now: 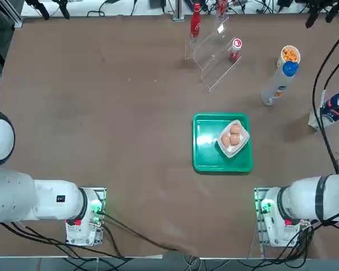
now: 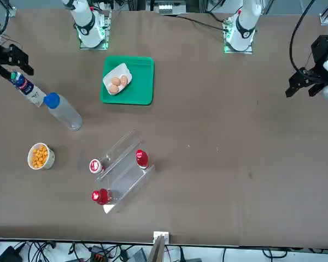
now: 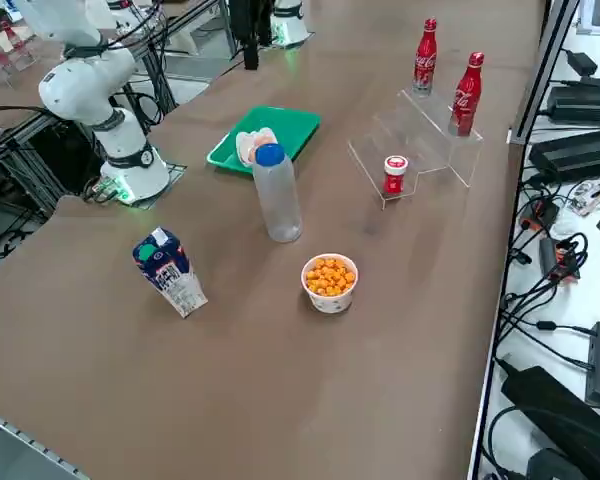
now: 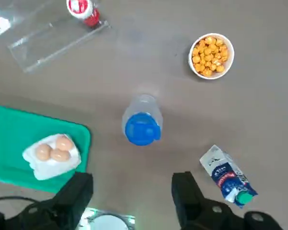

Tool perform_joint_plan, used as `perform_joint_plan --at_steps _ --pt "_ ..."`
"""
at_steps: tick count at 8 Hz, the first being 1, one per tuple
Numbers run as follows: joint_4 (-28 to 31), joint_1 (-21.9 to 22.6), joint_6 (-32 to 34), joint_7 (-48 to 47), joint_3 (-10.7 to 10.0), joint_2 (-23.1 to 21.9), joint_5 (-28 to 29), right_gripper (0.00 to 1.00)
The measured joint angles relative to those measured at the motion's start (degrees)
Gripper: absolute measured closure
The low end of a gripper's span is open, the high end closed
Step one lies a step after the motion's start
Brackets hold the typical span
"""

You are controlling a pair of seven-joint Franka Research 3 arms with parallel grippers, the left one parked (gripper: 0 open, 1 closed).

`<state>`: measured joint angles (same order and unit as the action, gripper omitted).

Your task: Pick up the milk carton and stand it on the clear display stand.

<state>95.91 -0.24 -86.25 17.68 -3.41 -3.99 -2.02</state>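
Three red bottles (image 1: 195, 22) stand on the clear display stand (image 1: 214, 53) at the table's far side; further right come the tall bottle (image 1: 279, 83) and the milk carton (image 1: 332, 108), upright near the right edge. Above them the right gripper (image 4: 132, 191) hangs, fingers spread, holding nothing.

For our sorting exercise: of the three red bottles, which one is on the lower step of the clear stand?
The short red bottle with the white label stands on the lower step of the clear display stand. The two slim red bottles stand on the stand's upper steps.
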Motion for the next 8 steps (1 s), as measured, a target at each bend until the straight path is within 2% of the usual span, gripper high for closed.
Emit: perform_joint_plan --at_steps 4,8 --pt "11.75 -8.37 -10.85 23.87 -0.58 -0.77 -0.50 0.00" --pt "24.01 -16.64 -22.99 44.51 -0.73 -3.95 -0.54 0.00"
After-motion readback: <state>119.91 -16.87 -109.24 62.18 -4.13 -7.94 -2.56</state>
